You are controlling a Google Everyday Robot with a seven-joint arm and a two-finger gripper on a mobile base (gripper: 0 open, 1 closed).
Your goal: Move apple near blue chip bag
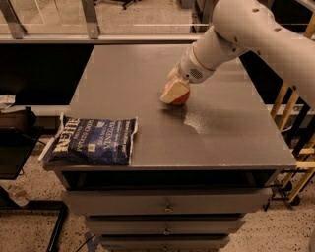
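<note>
Rn end effector point(175, 91) at apple point(181, 100).

On my feed a grey cabinet top point(128, 74) fills the centre, with a dull patch of light point(199, 120) just right of the middle. Stacked drawers point(123, 203) with small knobs sit at 6 o'clock. Speckled floor point(34, 231) shows at 7 o'clock, a dark stand point(15, 147) at 9, a metal rail point(98, 38) at 12, and a yellow wooden frame point(297, 110) at 3.

Lab or workshop (grey drawer cabinet point(167, 206), speckled floor point(39, 231), glass partition point(49, 15)); gripper point(175, 91) low over the cabinet top's middle
</note>
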